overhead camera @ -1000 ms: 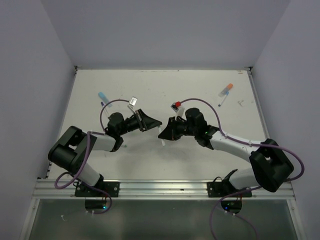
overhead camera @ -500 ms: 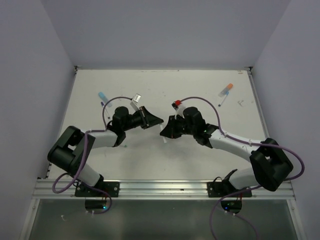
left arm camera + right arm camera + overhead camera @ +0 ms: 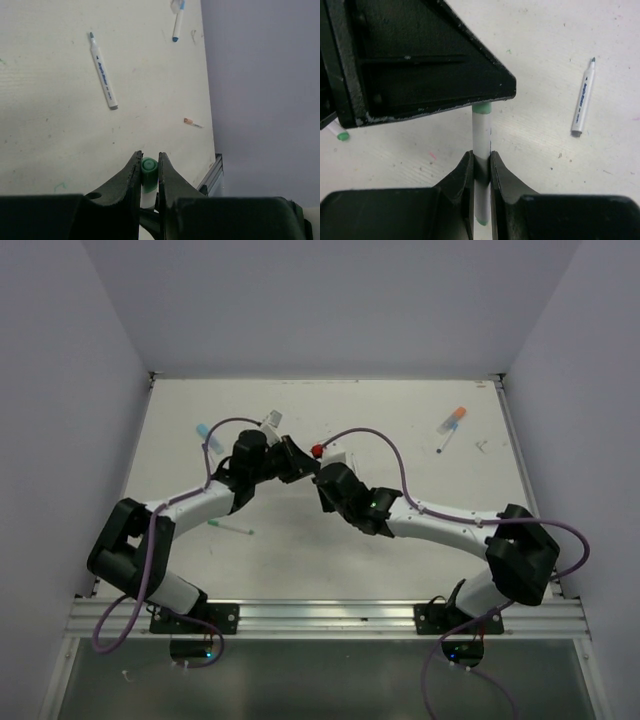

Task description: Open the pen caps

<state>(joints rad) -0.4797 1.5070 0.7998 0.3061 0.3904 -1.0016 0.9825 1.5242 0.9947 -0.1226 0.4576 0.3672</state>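
My right gripper (image 3: 481, 155) is shut on the white barrel of a pen (image 3: 481, 131) and holds it above the table. The pen's green cap (image 3: 481, 108) sits at its far end, between my left gripper's black fingers (image 3: 435, 60). In the left wrist view my left gripper (image 3: 149, 156) is shut on that green cap (image 3: 149, 166), with the white barrel behind it. In the top view the two grippers (image 3: 297, 462) (image 3: 326, 486) meet at mid-table and hide the pen. An orange cap (image 3: 459, 413) lies far right and a light blue cap (image 3: 203, 428) far left.
An uncapped white marker (image 3: 102, 70) lies on the table and also shows in the right wrist view (image 3: 582, 102). A thin green-ended pen (image 3: 230, 528) lies left of centre. A blue-tipped pen (image 3: 177, 20) and a small orange bit (image 3: 192, 122) lie near the table's edge.
Both arms have swung toward the back. My left gripper has come onto the pen in my right gripper and shut on its green cap.
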